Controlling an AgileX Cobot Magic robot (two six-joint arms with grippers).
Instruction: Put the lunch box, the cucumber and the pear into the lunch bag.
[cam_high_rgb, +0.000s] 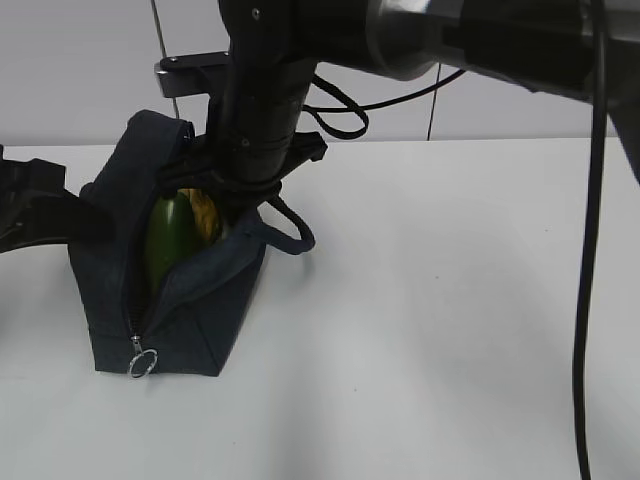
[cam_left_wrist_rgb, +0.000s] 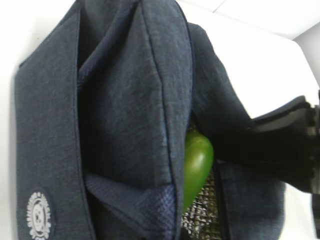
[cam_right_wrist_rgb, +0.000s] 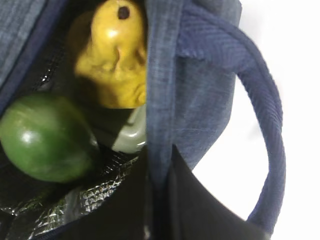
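Nearest us, the silver ring pull (cam_high_rgb: 143, 361) dangles at the foot of the lunch bag (cam_high_rgb: 190, 320), zipper agape. Inside, the cucumber (cam_high_rgb: 165, 240) stands up beside the pear (cam_right_wrist_rgb: 112, 60), with only a pale corner of the lunch box (cam_right_wrist_rgb: 131, 134) peeking out. Further back, the right gripper (cam_right_wrist_rgb: 157, 200) pinches the bag's fabric edge, jaws closed. The left gripper itself shows at the left, closed.

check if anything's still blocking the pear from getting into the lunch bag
Nothing visible does: the pear already sits inside the lunch bag, beside the cucumber and above the lunch box.
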